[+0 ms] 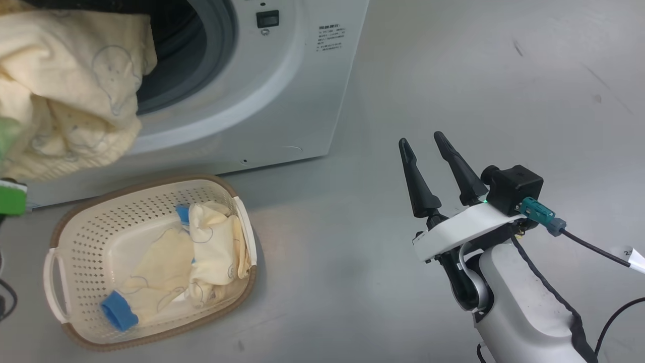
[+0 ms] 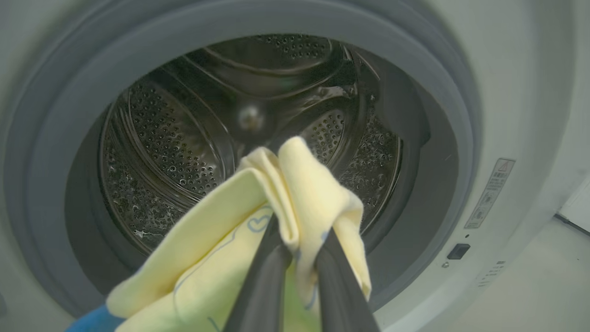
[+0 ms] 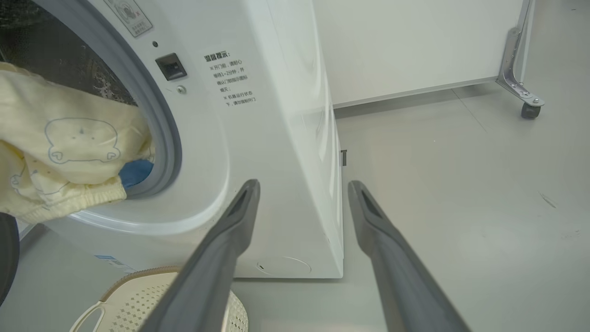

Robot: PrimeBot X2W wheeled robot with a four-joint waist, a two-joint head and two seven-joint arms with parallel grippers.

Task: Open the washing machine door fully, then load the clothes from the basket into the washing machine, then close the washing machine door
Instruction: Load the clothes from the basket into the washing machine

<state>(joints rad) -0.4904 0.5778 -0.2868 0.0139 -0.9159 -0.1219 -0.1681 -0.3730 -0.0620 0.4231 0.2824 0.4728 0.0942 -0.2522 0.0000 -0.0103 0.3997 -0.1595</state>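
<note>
Left gripper (image 2: 299, 230): fingers nearly together, pinching a fold of a pale yellow garment (image 2: 198, 263) with blue-outlined prints; garment bunched, hanging in front of the washing machine (image 1: 302, 75) mouth — gripper aimed at the steel drum (image 2: 175, 143); cannot tell whether the tips pass the grey gasket (image 2: 55, 152); right gripper (image 1: 421, 138): fingers spread apart, holding nothing, above the floor (image 1: 504, 75) to the right of the machine; basket (image 1: 75, 227) on the floor just before the washer — more yellow clothes (image 1: 206, 252) with blue cuffs lying inside
</note>
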